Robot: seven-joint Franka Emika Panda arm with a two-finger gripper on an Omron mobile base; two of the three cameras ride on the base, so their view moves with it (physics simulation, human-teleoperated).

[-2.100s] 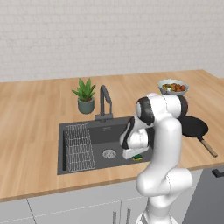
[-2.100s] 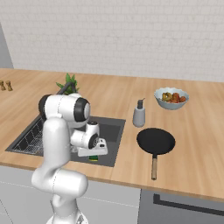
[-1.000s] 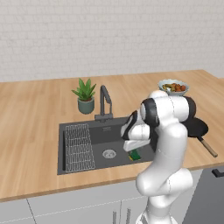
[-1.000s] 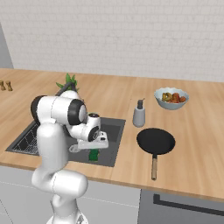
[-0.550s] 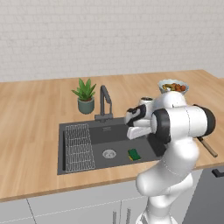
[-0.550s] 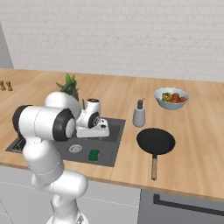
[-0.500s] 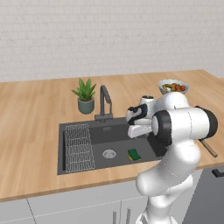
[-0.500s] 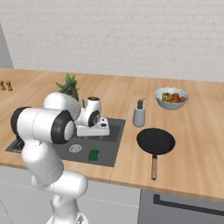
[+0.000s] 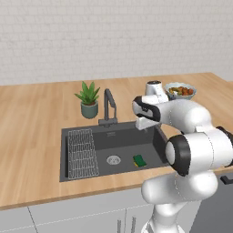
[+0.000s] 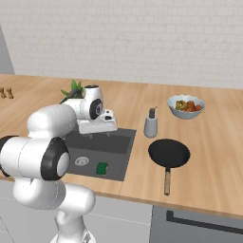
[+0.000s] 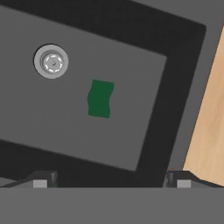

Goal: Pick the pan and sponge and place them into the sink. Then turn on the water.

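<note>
The sponge lies green side up on the floor of the sink, a little way from the round drain. The gripper hangs above the sink, its fingertips wide apart and holding nothing, though they are largely cut off at the frame's edge. The pan sits on the counter just to the right of the sink, beside a soap bottle; no water seems to be running, but the arm hides part of the faucet.

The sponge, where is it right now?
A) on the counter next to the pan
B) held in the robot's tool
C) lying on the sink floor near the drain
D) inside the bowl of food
C: the sponge lies green side up on the floor of the sink, beside the drain.
</note>
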